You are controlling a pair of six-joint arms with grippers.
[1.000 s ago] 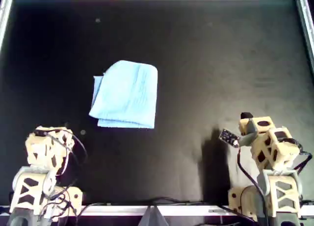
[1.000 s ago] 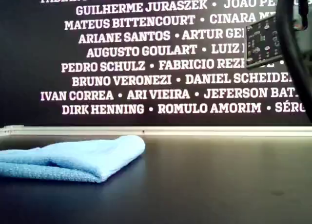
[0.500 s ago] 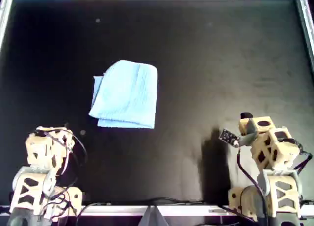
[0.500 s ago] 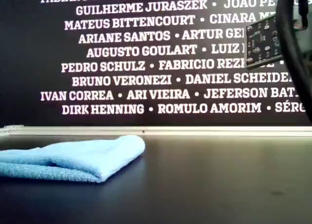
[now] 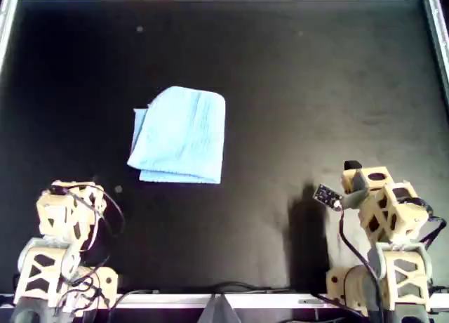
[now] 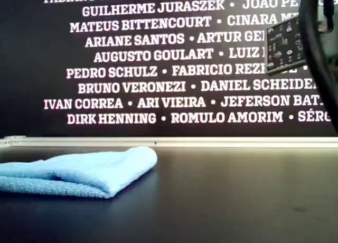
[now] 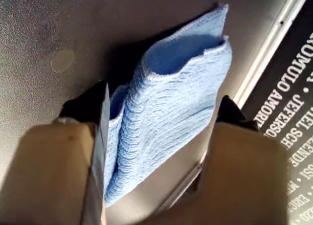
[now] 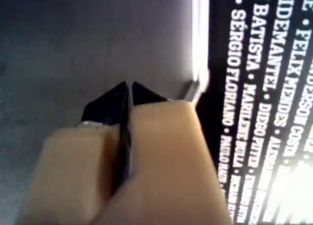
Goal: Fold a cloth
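Matte black table (image 5: 295, 91) with a pale metal rim (image 6: 211, 142), and behind it a black wall (image 6: 31, 53) covered in white names.

**One cloth, two arms on the table**

A single light blue cloth (image 5: 181, 135) lay folded on one black table (image 5: 316, 91). Two robot arms stood by, one left gripper (image 7: 161, 107) and one right gripper (image 8: 129, 90). One lettered wall (image 6: 169, 58) stood behind.
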